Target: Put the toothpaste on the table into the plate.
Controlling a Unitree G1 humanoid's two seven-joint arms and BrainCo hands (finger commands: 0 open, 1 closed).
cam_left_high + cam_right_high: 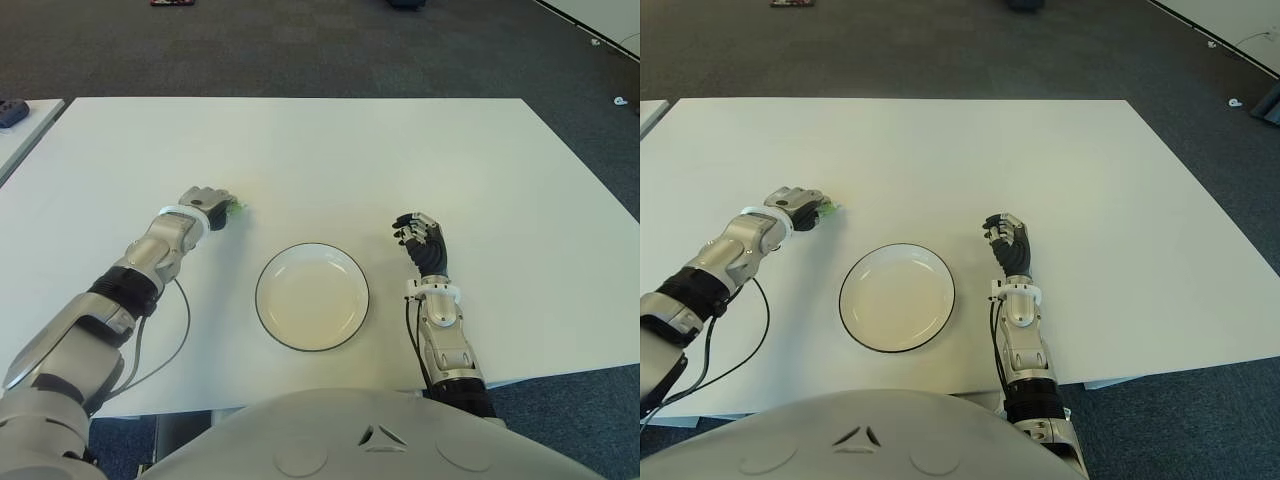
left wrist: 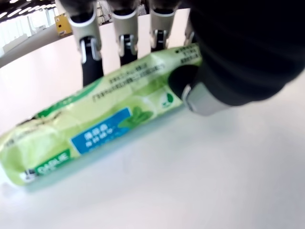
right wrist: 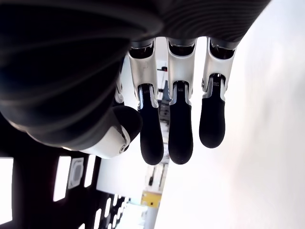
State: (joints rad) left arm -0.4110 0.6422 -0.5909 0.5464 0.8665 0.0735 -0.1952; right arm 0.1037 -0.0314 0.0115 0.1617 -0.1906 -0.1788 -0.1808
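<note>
Left eye view: left hand point(image 1: 207, 207) covering green toothpaste tube point(image 1: 237, 209) on white table point(image 1: 420, 160), left of empty plate point(image 1: 311, 296); right hand point(image 1: 420, 237) idling right of plate.

Left wrist view: fingers point(image 2: 90, 52) and thumb closing around tube; looking light, soft, slippery, best gripped mid-body.

Right wrist view: fingers point(image 3: 180, 136) hanging relaxed, holding nothing.

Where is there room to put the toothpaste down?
The plate is bare inside, between the two hands. The table beyond the plate is open up to its far edge. It is crowded only at the left hand, whose fingers close around the toothpaste. The right hand holds nothing, right of the plate.
</note>
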